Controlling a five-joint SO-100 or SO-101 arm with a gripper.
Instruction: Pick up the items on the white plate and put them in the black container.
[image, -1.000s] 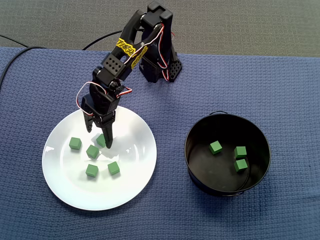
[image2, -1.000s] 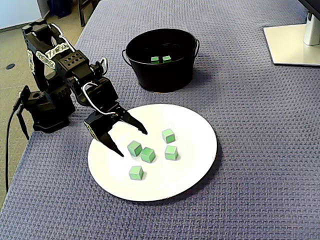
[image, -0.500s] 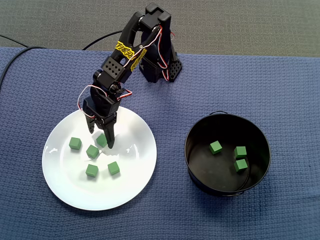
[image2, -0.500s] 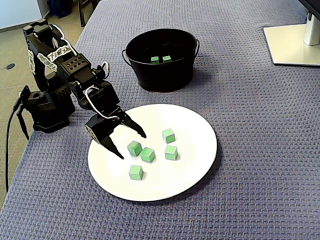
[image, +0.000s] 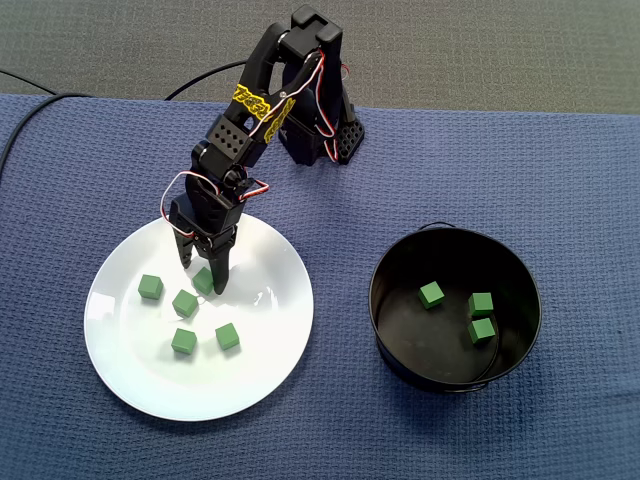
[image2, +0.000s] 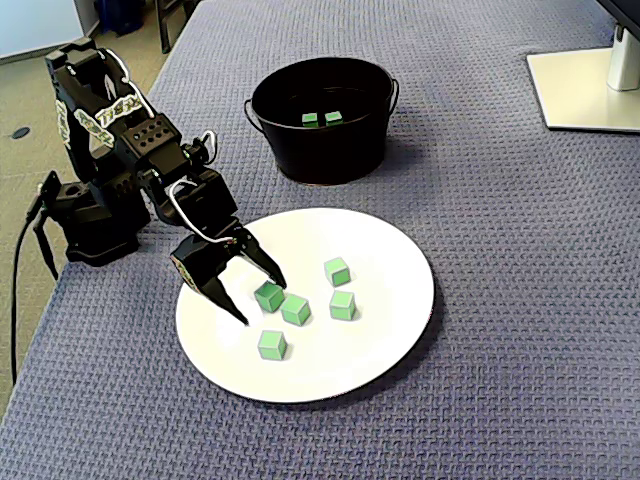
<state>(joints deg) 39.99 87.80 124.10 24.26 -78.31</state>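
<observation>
A: What's the biggest thing there?
B: A blue cloth (image: 560, 180) covers the whole table. The black arm (image: 262, 98) stands at its far edge in a fixed view and bends down toward the plate (image: 262, 352).
A: Where's the plate?
B: It's white and round, on the left in that view. The black bucket (image: 386, 332) sits apart from it on the right. In the side-on fixed view the bucket (image2: 320, 152) stands behind the plate (image2: 385, 320), with the arm (image2: 110, 110) at the left.
A: And the gripper?
B: The gripper (image: 203, 277) is low over the plate on the arm's side, tips down and jaws spread. In the side-on view the gripper (image2: 262, 303) straddles one cube (image2: 268, 296). I cannot tell whether the tips touch it or the plate.
A: How many cubes?
B: Five green ones are on the plate. One cube (image: 203, 280) sits between the jaws, with another (image: 185, 302) just beside it. The others (image: 150, 287) (image: 183, 340) (image: 227, 336) are scattered near. Three more (image: 431, 294) (image: 481, 304) (image: 482, 330) lie on the bucket's floor, two of them touching.
</observation>
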